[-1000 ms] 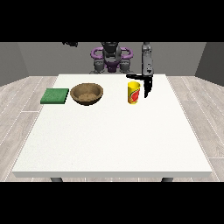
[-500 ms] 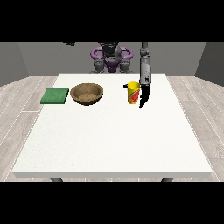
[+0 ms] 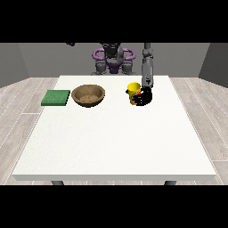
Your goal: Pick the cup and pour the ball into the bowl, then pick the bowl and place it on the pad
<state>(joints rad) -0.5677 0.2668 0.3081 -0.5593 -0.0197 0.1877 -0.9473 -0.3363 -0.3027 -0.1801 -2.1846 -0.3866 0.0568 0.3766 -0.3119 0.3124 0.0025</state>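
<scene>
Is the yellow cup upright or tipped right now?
Upright. The yellow cup stands on the white table, rim facing up, with the hand at the view's right against its side. Its contents cannot be seen.

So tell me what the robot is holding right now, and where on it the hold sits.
The hand at the view's right is closed against the lower side of the yellow cup, which stands upright on the table. Only a bit of the other hand shows, at the view's top edge.
</scene>
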